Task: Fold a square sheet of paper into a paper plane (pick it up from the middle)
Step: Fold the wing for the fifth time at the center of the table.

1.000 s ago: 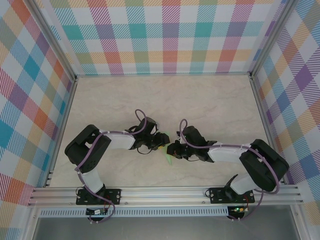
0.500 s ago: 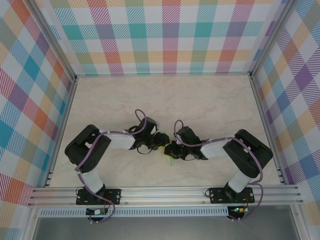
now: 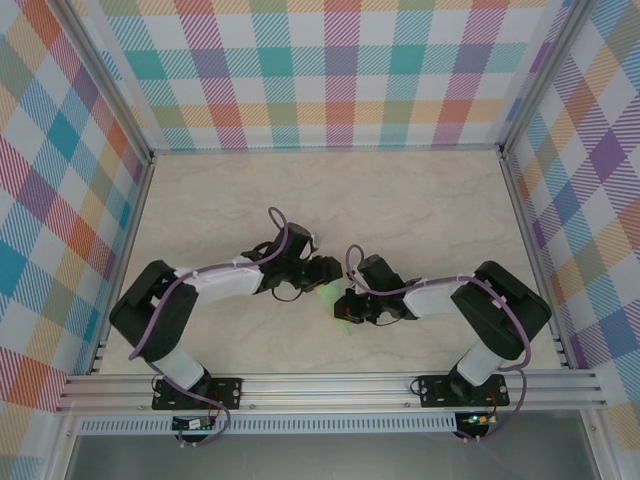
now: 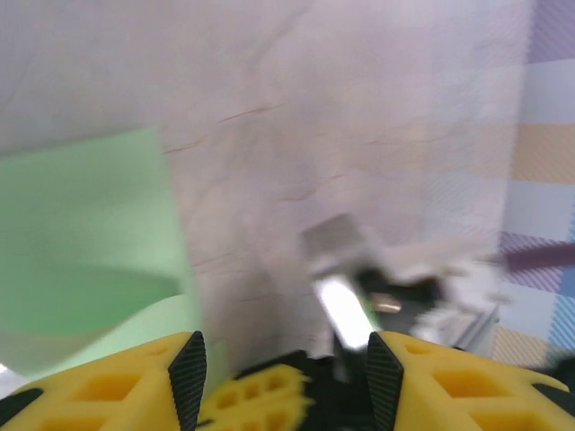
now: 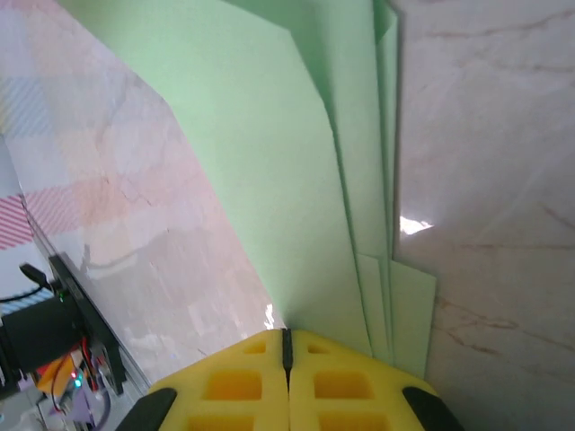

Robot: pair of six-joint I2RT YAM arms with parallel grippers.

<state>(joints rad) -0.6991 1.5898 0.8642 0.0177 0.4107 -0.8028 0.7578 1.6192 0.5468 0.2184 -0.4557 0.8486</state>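
A pale marbled table (image 3: 400, 200) sits inside plaid walls (image 3: 330, 70), and the two arms meet just toward 6 o'clock of its centre. A small patch of the green paper (image 3: 344, 320) shows between the two claws; most of it is hidden under them. The left gripper (image 3: 325, 275) sits at about 11 o'clock of that patch, and the right gripper (image 3: 348, 305) is just beside it on the 3 o'clock side. In the left wrist view the left gripper (image 4: 283, 355) has its yellow fingers spread wide with nothing between them. The paper (image 4: 81, 233) lies off at 9 o'clock, its lower edge passing behind the left finger, and whether it touches that finger cannot be told. In the right wrist view the right gripper (image 5: 287, 346) is closed tight, pads pressed together on the near end of the paper (image 5: 296, 162). From there the paper runs toward 12 o'clock in several folded layers, with stepped edges on the 3 o'clock side.
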